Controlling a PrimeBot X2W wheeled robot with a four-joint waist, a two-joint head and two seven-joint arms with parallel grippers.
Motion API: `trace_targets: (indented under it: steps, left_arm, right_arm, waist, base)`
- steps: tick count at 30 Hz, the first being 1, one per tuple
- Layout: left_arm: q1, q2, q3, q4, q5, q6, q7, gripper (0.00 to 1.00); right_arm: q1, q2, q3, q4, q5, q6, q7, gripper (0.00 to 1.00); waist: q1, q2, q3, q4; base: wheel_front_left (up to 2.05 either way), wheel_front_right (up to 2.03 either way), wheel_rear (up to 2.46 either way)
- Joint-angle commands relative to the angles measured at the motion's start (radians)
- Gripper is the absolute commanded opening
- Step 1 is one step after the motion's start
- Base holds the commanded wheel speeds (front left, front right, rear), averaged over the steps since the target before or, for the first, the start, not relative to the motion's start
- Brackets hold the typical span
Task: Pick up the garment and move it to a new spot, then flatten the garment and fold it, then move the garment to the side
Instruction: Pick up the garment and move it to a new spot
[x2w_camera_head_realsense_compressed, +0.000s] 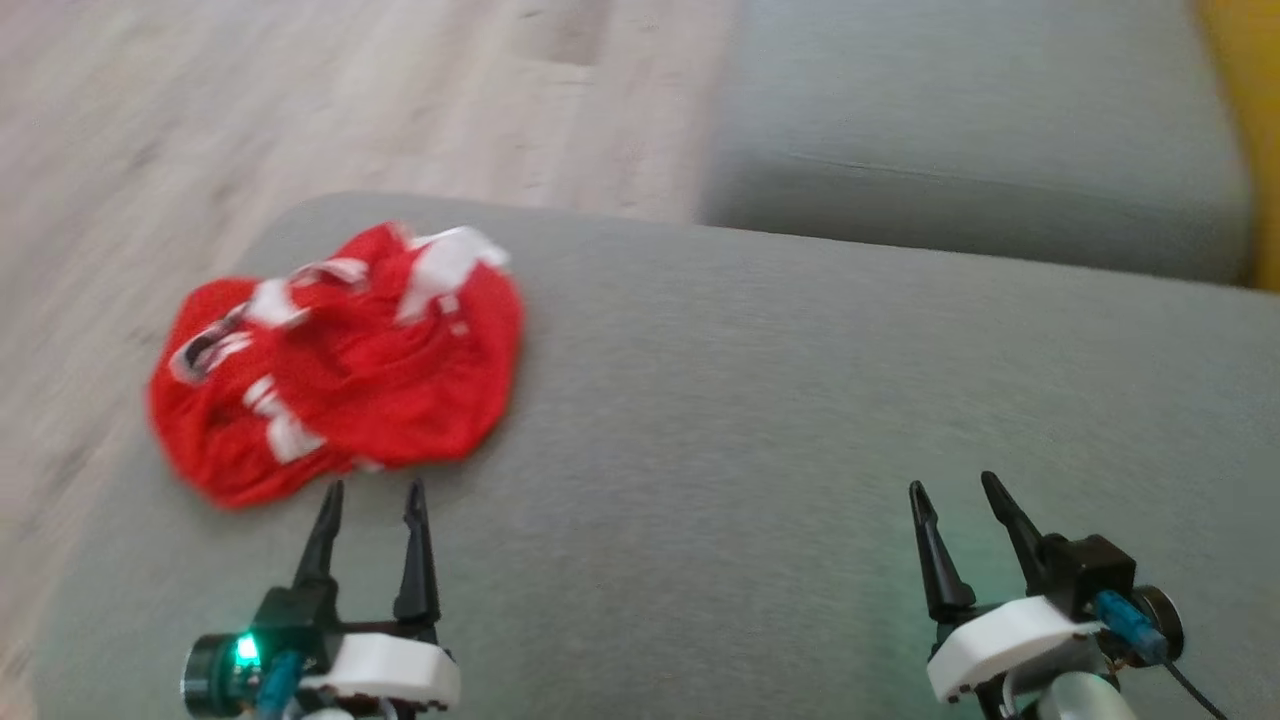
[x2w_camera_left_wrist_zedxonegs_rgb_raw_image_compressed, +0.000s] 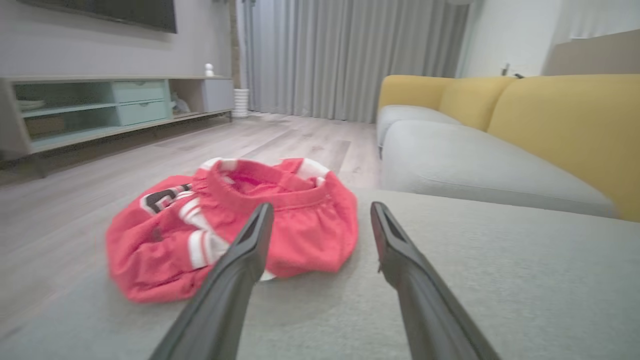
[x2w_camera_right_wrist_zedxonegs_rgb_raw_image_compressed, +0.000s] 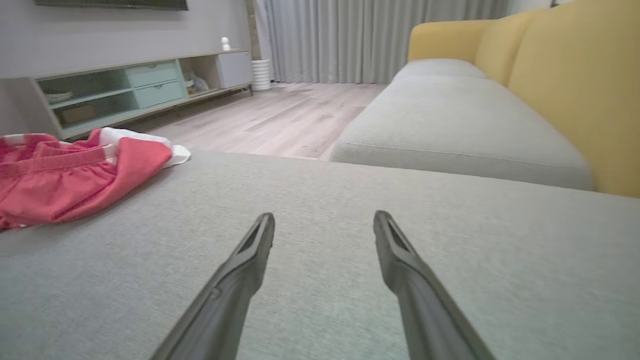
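Grey woven cushion top (x2w_camera_head_realsense_compressed: 760, 400) spreads wide in front of us, pale wood floor (x2w_camera_head_realsense_compressed: 250, 110) beyond its far edge, and a grey sofa seat (x2w_camera_head_realsense_compressed: 980, 130) with a yellow backrest (x2w_camera_left_wrist_zedxonegs_rgb_raw_image_compressed: 565, 125) off to the right. Long grey curtains (x2w_camera_left_wrist_zedxonegs_rgb_raw_image_compressed: 350, 55) and a low open cabinet (x2w_camera_left_wrist_zedxonegs_rgb_raw_image_compressed: 100, 105) close off the back of the room

And there's our red garment with white stripes and a dark letter patch (x2w_camera_head_realsense_compressed: 340, 370), bunched in a crumpled heap at the far left corner of the cushion, close to the edge by the floor. From the head view its long axis runs across us, lower left up to upper right, with the white-trimmed end pointing up and right and the letter patch at the left end. From the left wrist we see a gathered elastic band, its opening facing upward

Our left gripper (x2w_camera_head_realsense_compressed: 375, 490) sits just beside the heap's near edge, fingers spread wide with nothing between them; we can't tell if a tip brushes the cloth. Our right gripper (x2w_camera_head_realsense_compressed: 953, 485) is well apart from the garment, over bare cushion, fingers likewise spread and empty
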Motion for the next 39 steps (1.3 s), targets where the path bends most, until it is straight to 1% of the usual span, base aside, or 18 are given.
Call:
trace_targets:
  steps: [1,5,8,11,16,20,22,23,26,30,31,35,37,39]
  left_arm:
    - [-0.05,0.006,0.039,-0.034,0.011,0.005,-0.012,1.0]
    - [-0.051,0.006,0.074,-0.056,0.025,0.01,-0.012,1.0]
    - [-0.048,0.006,0.115,-0.091,0.038,0.021,-0.012,1.0]
    - [-0.054,0.007,0.145,-0.127,0.06,0.024,-0.012,1.0]
    - [-0.137,0.031,0.159,-0.149,0.092,-0.008,-0.012,1.0]
    - [-0.269,0.051,0.155,-0.127,0.104,-0.042,-0.012,1.0]
    - [-0.348,0.06,0.145,-0.075,0.109,-0.062,-0.012,1.0]
    - [-0.43,0.067,0.135,-0.005,0.111,-0.077,-0.012,1.0]
    - [-0.55,0.073,0.131,0.137,0.111,-0.079,-0.002,1.0]
    - [-0.675,0.091,0.161,0.325,0.111,-0.018,0.087,1.0]
    - [-0.675,0.091,0.161,0.325,0.111,-0.018,0.087,1.0]
    - [-0.741,0.119,0.171,0.473,0.117,0.023,0.167,1.0]
    - [-0.76,0.138,0.174,0.527,0.125,0.049,0.18,1.0]
    - [-0.774,0.149,0.179,0.57,0.123,0.061,0.18,1.0]
  right_arm:
    - [-0.034,-0.008,0.02,-0.034,0.002,0.008,-0.014,1.0]
    - [-0.042,-0.008,0.014,-0.038,-0.01,0.008,-0.014,1.0]
    - [-0.059,-0.008,0.026,-0.046,-0.03,0.008,-0.014,1.0]
    - [-0.066,-0.008,0.02,-0.052,-0.053,0.008,-0.014,1.0]
    - [-0.055,-0.009,-0.039,-0.074,-0.111,0.008,-0.014,1.0]
    - [-0.082,-0.049,-0.058,-0.115,-0.148,0.008,-0.014,1.0]
    - [-0.101,-0.08,-0.061,-0.133,-0.155,0.008,-0.014,1.0]
    - [-0.118,-0.109,-0.061,-0.149,-0.159,0.008,-0.014,1.0]
    - [-0.14,-0.149,-0.058,-0.165,-0.16,0.008,-0.014,1.0]
    - [-0.163,-0.181,-0.045,-0.179,-0.154,0.008,-0.014,1.0]
    - [-0.163,-0.181,-0.045,-0.179,-0.154,0.008,-0.014,1.0]
    - [-0.18,-0.197,-0.035,-0.184,-0.145,0.008,-0.014,1.0]
    - [-0.186,-0.201,-0.031,-0.187,-0.142,0.008,-0.014,1.0]
    - [-0.189,-0.203,-0.032,-0.19,-0.141,0.008,-0.014,1.0]
  waist:
    - [0.0,0.0,0.012,0.108]
    - [0.0,0.0,0.031,0.208]
    - [0.0,0.0,0.06,0.237]
    - [0.0,0.0,0.081,0.252]
    - [0.0,0.0,0.126,0.268]
    - [0.0,0.0,0.223,0.228]
    - [0.0,0.0,0.27,0.204]
    - [0.0,0.0,0.314,0.181]
    - [0.0,0.0,0.369,0.147]
    - [0.0,0.0,0.426,0.102]
    - [0.0,0.0,0.426,0.102]
    - [0.0,0.0,0.457,0.062]
    - [0.0,0.0,0.469,0.048]
    - [0.0,0.0,0.478,0.039]
  base:
    - [0.0,0.0,0.0]
    - [0.0,0.0,0.0]
    - [0.0,0.0,0.0]
    - [0.0,0.0,0.0]
    - [0.0,0.0,0.0]
    - [0.0,0.0,0.0]
    - [0.0,0.0,0.0]
    - [0.0,0.0,0.0]
    - [0.0,0.0,0.0]
    - [0.0,0.0,0.0]
    - [0.0,0.0,0.0]
    - [0.0,0.0,0.0]
    - [0.0,0.0,0.0]
    - [0.0,0.0,0.0]
